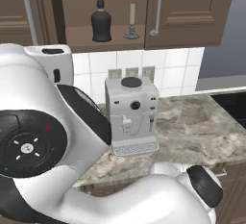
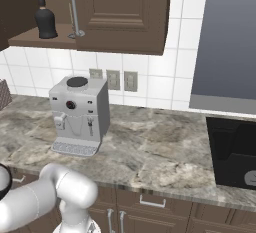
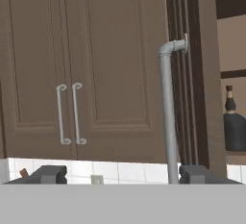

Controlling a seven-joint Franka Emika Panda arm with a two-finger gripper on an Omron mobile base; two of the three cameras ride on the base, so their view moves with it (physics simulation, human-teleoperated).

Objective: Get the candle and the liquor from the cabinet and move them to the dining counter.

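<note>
Brown wood dominates: the cabinet [image 1: 192, 6] hangs on the tiled wall above the marble worktop [image 1: 192, 131], and one of its doors [image 3: 192, 74] stands swung out, seen edge-on in the hand view with its long silver bar handle [image 3: 166, 117] running down the near side. That open door is why the shelf shows at all, so access to the task's things looks made and the reach inside comes next.

Below the shelf, a grey coffee machine [image 1: 132, 115] sits on the worktop against the tiles, directly under the open compartment; any lowering of an item straight down would meet it, so I judge a lift outward is the safer path.

On the shelf stands the liquor [image 1: 101, 22], upright, a squat black bottle with a thin neck. Just beside it, apart and not touching, stands the candle [image 1: 131, 22] in its small grey candlestick, nearer the closed door's handle [image 1: 158, 6]. Both remain in the cabinet; neither has reached the dining counter.

Smallest of all, the claw [image 3: 123, 174]: its two dark fingertips [image 3: 48, 174] stand wide apart at the bottom of the hand view, the door handle rising between them nearer the right tip, apparently untouched. It holds nothing.
</note>
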